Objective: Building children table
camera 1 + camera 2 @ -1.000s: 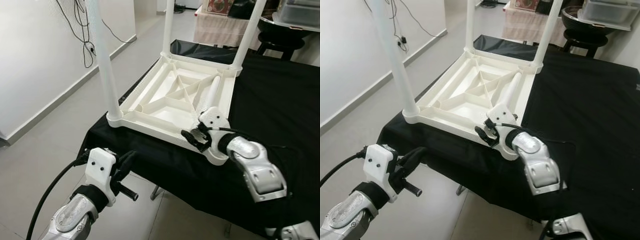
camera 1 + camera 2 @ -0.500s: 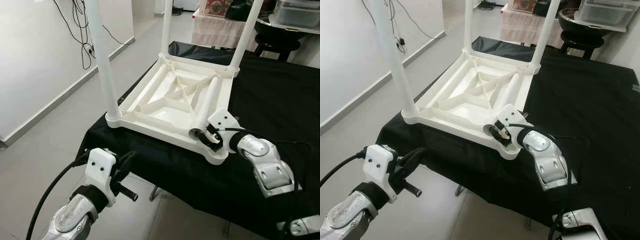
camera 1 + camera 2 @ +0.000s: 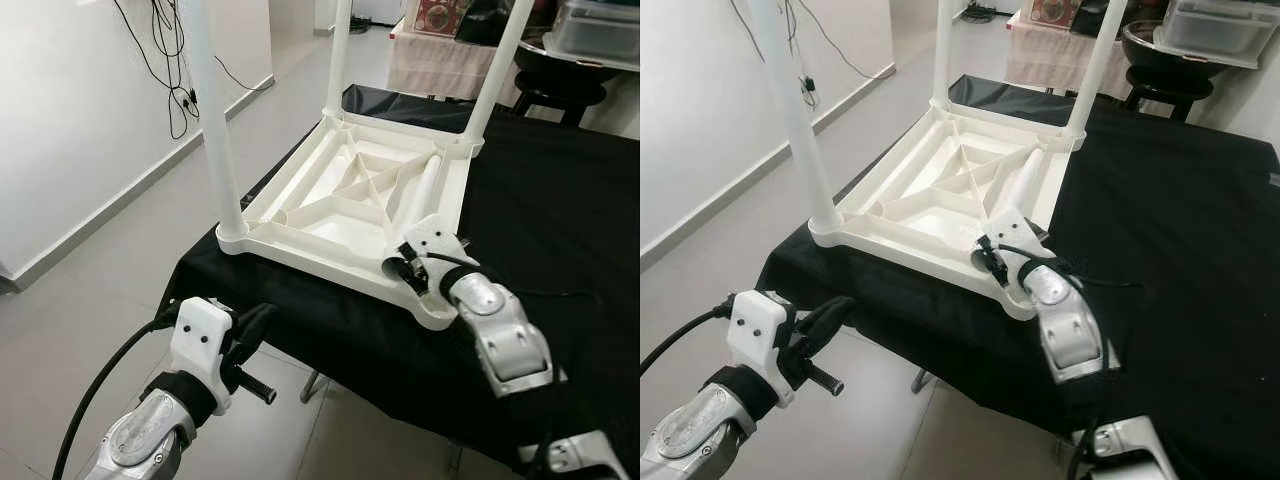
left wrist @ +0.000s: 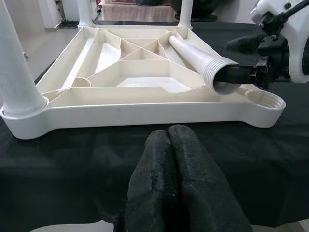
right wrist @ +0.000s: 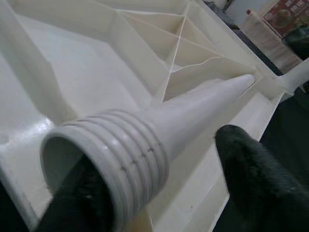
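Observation:
The white children's table top (image 3: 300,255) lies upside down on a black-covered table. Three white legs (image 3: 215,120) stand upright in its corners. A fourth, loose leg (image 3: 425,190) lies inside the ribbed underside, its threaded end toward me. My right gripper (image 3: 403,270) is open at that threaded end (image 5: 120,150). One finger (image 4: 236,75) reaches into the hollow opening and the other finger (image 5: 251,174) sits beside the leg, a little apart from it. The empty corner socket (image 4: 263,100) is just beside it. My left gripper (image 3: 252,328) hangs shut and empty in front of the table's near edge.
The black cloth (image 3: 560,200) spreads to the right of the table top. Grey floor (image 3: 100,270) lies on the left, with cables (image 3: 175,60) hanging on the white wall. A dark stool (image 3: 565,85), a cloth-covered table (image 3: 440,55) and a plastic bin (image 3: 600,25) stand behind.
My right arm has shifted and its wrist has turned at the loose leg's threaded end, so one finger now sits in the opening. The left arm has not moved.

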You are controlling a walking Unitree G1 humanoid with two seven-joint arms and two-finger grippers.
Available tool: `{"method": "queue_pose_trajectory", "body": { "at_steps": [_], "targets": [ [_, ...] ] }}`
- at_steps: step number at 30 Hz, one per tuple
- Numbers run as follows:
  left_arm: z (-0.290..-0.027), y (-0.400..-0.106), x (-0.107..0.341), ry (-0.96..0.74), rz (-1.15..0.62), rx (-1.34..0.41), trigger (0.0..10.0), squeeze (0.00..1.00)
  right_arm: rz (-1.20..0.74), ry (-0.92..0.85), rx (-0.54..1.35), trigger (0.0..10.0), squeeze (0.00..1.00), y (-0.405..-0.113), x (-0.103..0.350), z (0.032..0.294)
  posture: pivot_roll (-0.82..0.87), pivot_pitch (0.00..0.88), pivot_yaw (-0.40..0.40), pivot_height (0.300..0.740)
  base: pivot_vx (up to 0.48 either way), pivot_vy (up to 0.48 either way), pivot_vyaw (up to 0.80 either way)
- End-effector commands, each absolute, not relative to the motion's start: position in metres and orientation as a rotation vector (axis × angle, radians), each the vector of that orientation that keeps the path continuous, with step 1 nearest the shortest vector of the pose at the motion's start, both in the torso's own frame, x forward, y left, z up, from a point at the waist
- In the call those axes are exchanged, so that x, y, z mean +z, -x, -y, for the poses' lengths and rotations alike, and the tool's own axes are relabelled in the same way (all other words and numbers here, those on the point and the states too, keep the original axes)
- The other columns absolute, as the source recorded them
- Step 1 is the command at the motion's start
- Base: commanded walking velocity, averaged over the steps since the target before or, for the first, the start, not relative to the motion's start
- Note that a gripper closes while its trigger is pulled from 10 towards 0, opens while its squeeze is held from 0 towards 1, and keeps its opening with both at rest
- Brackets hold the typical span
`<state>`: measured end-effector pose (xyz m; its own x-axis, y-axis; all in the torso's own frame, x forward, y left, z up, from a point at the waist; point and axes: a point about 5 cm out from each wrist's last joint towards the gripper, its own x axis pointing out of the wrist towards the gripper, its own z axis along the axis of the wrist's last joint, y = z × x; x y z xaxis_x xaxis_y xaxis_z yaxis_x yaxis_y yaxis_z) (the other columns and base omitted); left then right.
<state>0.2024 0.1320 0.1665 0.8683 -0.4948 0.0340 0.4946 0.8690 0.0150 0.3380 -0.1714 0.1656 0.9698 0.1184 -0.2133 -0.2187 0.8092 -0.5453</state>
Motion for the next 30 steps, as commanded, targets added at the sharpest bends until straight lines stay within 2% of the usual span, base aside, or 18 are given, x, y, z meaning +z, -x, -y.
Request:
{"method": "queue_pose_trajectory", "body": {
  "at_steps": [1, 14, 20, 24, 25, 30],
  "targets": [
    [-0.131, -0.202, 0.163, -0.008, 0.022, -0.521, 10.0, 0.0, -0.175, 0.626, 0.125, 0.0, 0.0, -0.336, 0.165, 0.177, -0.02, 0.049, -0.049, 0.74, 0.0, 0.0, 0.0],
    [-0.131, -0.202, 0.164, -0.023, 0.025, -0.526, 10.0, 0.0, -0.148, 0.631, 0.043, 0.0, 0.0, -0.339, 0.174, 0.187, -0.02, 0.049, -0.044, 0.74, 0.0, 0.0, 0.0],
    [-0.131, -0.205, 0.169, -0.047, 0.044, -0.533, 10.0, 0.0, -0.084, 0.441, -0.027, 0.0, 0.0, -0.341, 0.188, 0.2, -0.03, 0.045, -0.038, 0.74, 0.0, 0.0, 0.0],
    [-0.131, -0.206, 0.172, -0.047, 0.054, -0.533, 10.0, 0.0, -0.043, 0.381, -0.051, 0.0, 0.0, -0.341, 0.196, 0.206, -0.03, 0.045, -0.037, 0.74, 0.0, 0.0, 0.0],
    [-0.129, -0.209, 0.176, -0.044, 0.072, -0.546, 10.0, 0.0, 0.081, 0.212, -0.061, 0.0, 0.0, -0.339, 0.22, 0.219, -0.04, 0.041, -0.024, 0.74, 0.0, 0.0, 0.0],
    [-0.128, -0.21, 0.179, -0.042, 0.083, -0.556, 10.0, 0.0, 0.152, 0.106, -0.046, 0.0, 0.0, -0.337, 0.233, 0.225, -0.05, 0.039, -0.018, 0.74, 0.0, 0.0, 0.0]
  ]
}}
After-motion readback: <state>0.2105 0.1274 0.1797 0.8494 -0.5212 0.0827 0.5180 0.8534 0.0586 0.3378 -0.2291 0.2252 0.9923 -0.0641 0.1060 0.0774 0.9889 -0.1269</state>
